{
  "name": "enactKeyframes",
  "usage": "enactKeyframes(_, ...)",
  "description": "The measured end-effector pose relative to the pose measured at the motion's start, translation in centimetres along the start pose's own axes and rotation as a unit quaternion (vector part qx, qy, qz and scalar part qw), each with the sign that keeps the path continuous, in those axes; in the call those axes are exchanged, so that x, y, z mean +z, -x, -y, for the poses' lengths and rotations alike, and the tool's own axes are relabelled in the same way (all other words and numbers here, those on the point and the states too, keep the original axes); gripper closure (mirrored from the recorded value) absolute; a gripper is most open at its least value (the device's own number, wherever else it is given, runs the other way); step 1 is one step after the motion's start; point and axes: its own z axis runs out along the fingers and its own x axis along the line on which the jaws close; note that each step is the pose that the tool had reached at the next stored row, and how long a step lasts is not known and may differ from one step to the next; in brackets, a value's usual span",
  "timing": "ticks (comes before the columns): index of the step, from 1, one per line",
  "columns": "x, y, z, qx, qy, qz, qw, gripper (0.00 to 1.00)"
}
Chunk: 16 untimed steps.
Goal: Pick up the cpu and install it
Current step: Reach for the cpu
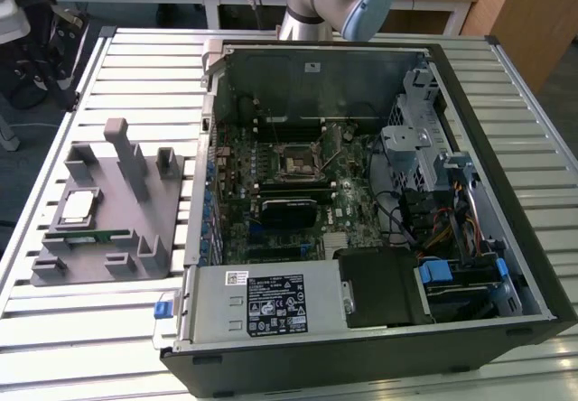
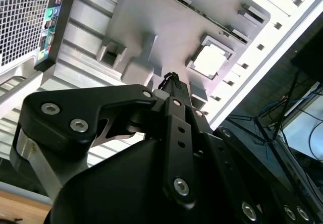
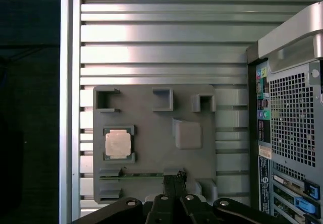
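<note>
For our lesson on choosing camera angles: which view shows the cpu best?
The first wrist view: it looks straight down on the cpu, square and unobstructed in its pocket of the grey fixture. The second wrist view shows it aslant and glare-bright; the exterior view shows it far off, at the exterior view's left.

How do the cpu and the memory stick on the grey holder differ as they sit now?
The cpu is a small square; the memory stick is long and narrow. The cpu's top is silvery; the memory stick is green. The cpu lies flat in a framed pocket; the memory stick seems to stand on edge in a slot. Both rest on the grey holder, outside the computer case.
</note>
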Motion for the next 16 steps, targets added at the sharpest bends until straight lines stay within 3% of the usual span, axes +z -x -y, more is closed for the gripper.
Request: enactKeyframes(16, -0.07, -2.83, 0.07, 0.000, 0.0000, 0.0000, 1.0000, 0.89)
